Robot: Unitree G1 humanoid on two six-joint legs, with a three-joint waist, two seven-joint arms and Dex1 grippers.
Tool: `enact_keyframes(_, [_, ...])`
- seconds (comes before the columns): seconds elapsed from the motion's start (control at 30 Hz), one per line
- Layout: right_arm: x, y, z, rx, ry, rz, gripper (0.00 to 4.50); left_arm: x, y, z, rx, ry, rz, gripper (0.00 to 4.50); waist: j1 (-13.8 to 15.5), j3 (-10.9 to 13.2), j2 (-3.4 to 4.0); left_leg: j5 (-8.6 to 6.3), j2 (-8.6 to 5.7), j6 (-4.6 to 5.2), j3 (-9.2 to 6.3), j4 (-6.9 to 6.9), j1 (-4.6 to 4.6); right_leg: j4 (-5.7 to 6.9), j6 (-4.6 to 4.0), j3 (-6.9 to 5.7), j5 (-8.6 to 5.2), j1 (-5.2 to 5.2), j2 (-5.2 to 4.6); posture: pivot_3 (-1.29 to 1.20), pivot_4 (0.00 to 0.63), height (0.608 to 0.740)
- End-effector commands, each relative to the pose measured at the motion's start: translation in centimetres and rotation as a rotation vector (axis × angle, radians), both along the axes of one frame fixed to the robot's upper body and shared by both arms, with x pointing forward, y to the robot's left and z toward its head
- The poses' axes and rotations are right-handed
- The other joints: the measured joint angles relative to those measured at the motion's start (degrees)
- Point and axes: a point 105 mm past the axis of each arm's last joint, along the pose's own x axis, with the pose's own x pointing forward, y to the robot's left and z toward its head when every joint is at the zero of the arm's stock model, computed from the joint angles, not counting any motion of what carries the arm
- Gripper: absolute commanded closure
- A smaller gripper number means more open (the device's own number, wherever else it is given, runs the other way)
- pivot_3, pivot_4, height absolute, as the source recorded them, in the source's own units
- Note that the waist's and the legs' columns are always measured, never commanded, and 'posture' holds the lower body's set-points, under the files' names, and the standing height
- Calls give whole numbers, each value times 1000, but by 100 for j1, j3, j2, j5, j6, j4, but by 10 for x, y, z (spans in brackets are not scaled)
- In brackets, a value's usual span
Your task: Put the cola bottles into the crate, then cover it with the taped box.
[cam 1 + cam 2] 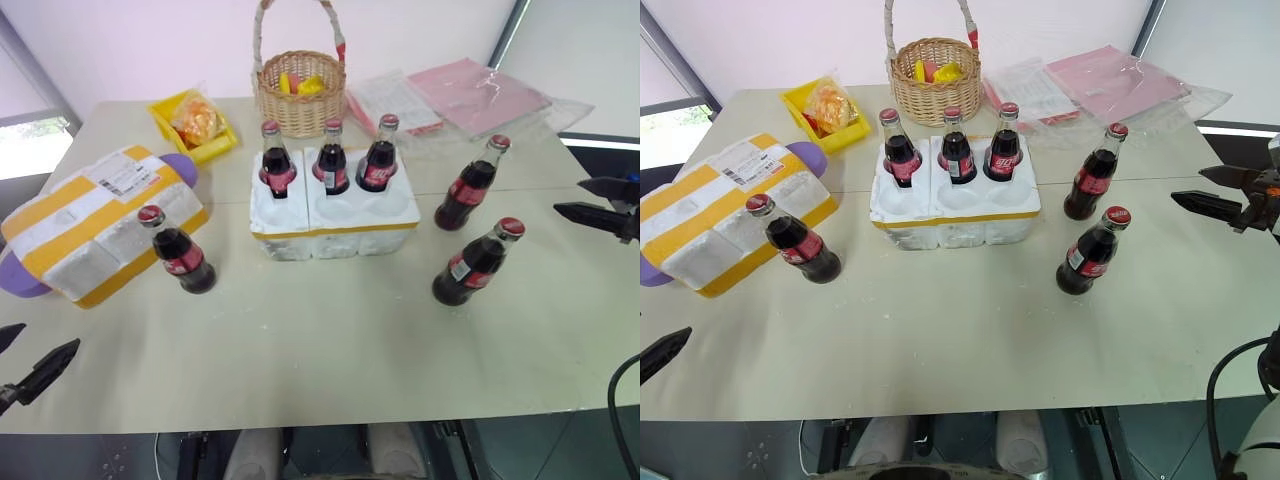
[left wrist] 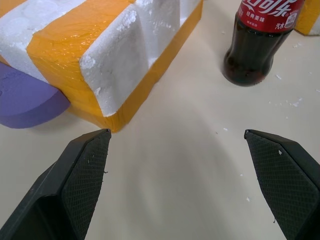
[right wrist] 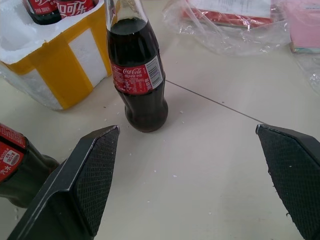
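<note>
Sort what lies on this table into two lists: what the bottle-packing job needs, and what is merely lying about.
Needed: six cola bottles, white foam crate, taped box.

Lying about: wicker basket, yellow tray of snacks, bagged papers.

wicker basket [image 1: 300,92], yellow tray [image 1: 192,127], bagged papers [image 1: 455,95]

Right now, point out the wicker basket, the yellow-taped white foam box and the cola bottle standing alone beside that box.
Woven wicker basket [image 1: 299,92], left eye view, front wall.
Yellow-taped white foam box [image 1: 75,225], left eye view, top face.
Glass cola bottle beside the box [image 1: 180,255], left eye view, red label.
</note>
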Motion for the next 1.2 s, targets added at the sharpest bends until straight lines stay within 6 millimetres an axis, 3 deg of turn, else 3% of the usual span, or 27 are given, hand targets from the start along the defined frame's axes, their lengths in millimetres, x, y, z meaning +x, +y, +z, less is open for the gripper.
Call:
enact_keyframes(0.03, [-3,-4,18,-3,-56,-9,0,1,4,15,37,-41,20,26,0,0,0,0,0,0,0,0,0,0,0,0,0,0,0,0,150,738])
enact_keyframes(0.3, [-2,-5,16,45,-31,-29,0,6,4,18,-2,-51,20,26,-3,0,0,0,2,0,1,1,1,3,0,2,0,-1,3,0,150,738])
enact_keyframes(0.6, [-3,-12,23,-18,-70,-72,0,16,4,22,4,-77,-1,26,3,0,0,0,8,1,1,4,2,5,-1,4,1,0,15,0,150,738])
enact_keyframes(0.8, [-10,-8,51,-30,-103,-20,0,35,-13,32,-6,-99,-130,26,3,-1,5,1,12,1,2,4,3,8,-2,8,2,-1,20,0,150,738])
enact_keyframes(0.97, [-12,20,89,-2,-146,137,0,51,-25,34,-9,-103,-218,26,-21,-5,13,0,20,0,4,1,6,7,-2,13,2,-4,34,0,150,738])
enact_keyframes(1.07, [-16,52,111,-2,-170,274,0,60,-34,31,-18,-98,-270,26,-12,-4,15,0,47,-1,5,0,5,5,-11,15,7,-7,63,0,150,738])
enact_keyframes(1.2, [-38,107,132,10,-179,517,0,71,-41,27,-31,-100,-319,26,20,-3,17,0,68,0,3,-5,4,15,-17,16,10,-21,85,0,150,738])
